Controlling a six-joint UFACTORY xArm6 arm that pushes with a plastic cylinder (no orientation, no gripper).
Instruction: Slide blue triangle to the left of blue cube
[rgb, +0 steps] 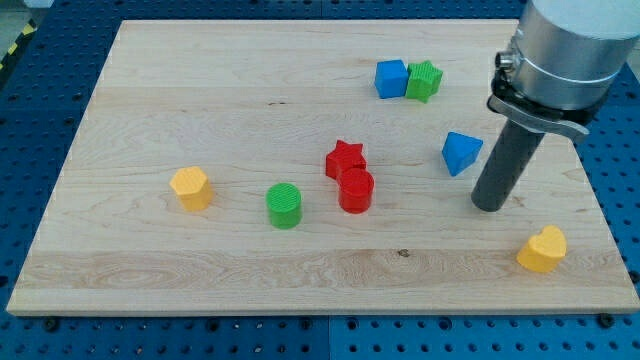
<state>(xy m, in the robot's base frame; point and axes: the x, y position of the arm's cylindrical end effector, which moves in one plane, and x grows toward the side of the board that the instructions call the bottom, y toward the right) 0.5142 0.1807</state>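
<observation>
Pale wood forms the tabletop (150, 90), which is laid over a blue perforated base (40, 70). The blue triangle (461, 153) is found in the right half of the tabletop, about midway between the top and bottom edges. The blue cube (391, 78) is set nearer the top edge, up and to the view's left of the triangle, and well apart from it. A green star-shaped block (424, 81) is pressed against the cube's right side.

My tip (489, 205) is seen on the tabletop just to the view's right of the blue triangle and slightly lower; a narrow gap appears between them, so no contact is shown. No jaws are carried by the arm, only the dark rod, so nothing is pinched.

Near the tabletop's centre a red star (345, 158) is touched from below by a red cylinder (356, 190). A green cylinder (285, 205) is placed to their left, and a yellow block (190, 187) of roughly hexagonal shape lies further toward the left edge. A yellow heart-shaped block (542, 249) is seen near the bottom right corner.
</observation>
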